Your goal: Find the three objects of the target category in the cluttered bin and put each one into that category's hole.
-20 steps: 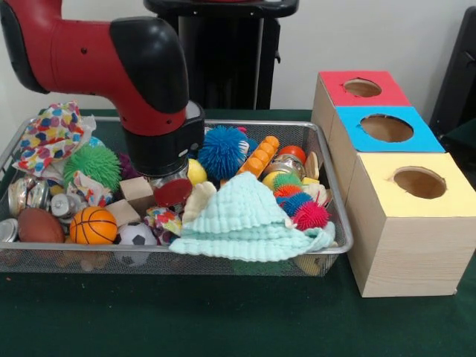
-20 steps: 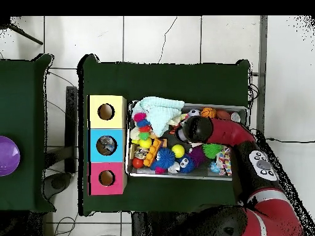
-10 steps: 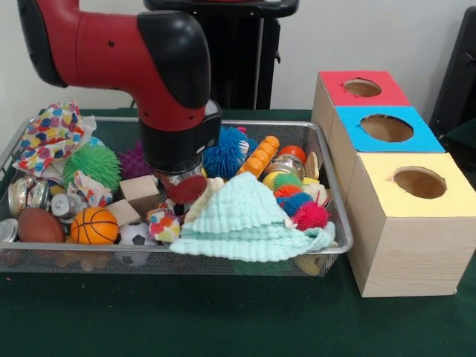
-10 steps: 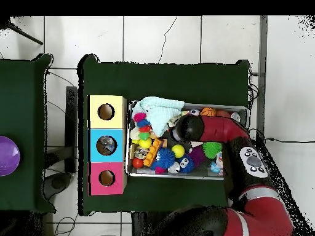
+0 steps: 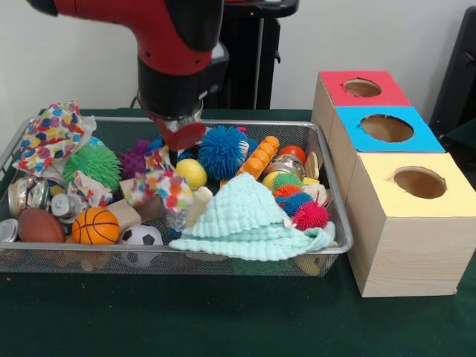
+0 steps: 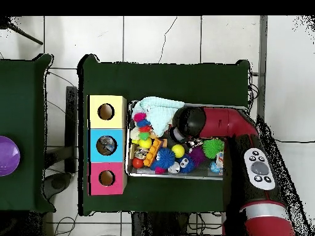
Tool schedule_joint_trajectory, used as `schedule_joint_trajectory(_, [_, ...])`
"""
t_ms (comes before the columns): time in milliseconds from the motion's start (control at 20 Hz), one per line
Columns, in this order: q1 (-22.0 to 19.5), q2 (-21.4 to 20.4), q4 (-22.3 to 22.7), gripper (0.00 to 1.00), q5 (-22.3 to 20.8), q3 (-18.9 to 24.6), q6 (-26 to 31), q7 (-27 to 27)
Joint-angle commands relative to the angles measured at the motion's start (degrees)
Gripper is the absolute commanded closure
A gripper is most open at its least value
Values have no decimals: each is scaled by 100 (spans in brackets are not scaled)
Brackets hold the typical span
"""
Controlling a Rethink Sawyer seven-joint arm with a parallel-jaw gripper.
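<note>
Held thing: a colourful dotted cloth [image 5: 165, 186] hangs from beneath the arm's end, above the middle of the wire bin [image 5: 327, 195]; its lower folds look close to the yellow ball [image 5: 192, 172], though I can't say they touch.
Tool: the tool [image 5: 176, 134] seems clamped on the cloth's top edge, yet the fingers are hidden behind a red disc-like part, so whether they are together or apart I cannot tell.
Handling: I'd judge the cloth light, limp and not fragile; it will drape, swing and may snag neighbours. A pinch on a bunched fold near the top holds best.
Similar item: a second dotted cloth [image 5: 50, 135] lies at the bin's corner by the green spiky ball [image 5: 92, 164].
Holes: red box [image 5: 362, 88], blue box [image 5: 387, 128] and yellow box [image 5: 419, 183] stand just beside the bin on the worktop [image 5: 223, 320].
Change: half a second ago the arm was low among the toys; now it has risen, and the cloth has come up with it, uncovering the yellow ball.
</note>
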Motion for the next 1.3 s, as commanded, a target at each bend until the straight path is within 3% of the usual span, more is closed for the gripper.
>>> schedule_joint_trajectory(50, [-91,-419,166,100,-34,23,1049,-1172])
schedule_joint_trajectory(400, [-271,-382,217,100,3,286,781,-1104])
schedule_joint_trajectory(650, [-570,-191,375,100,577,751,429,-1148])
schedule_joint_trajectory(800, [-591,-65,264,100,414,744,117,-1137])
schedule_joint_trajectory(950, [-360,-175,30,100,-77,369,341,-902])
schedule_joint_trajectory(1300, [-284,42,116,100,-530,71,2,-558])
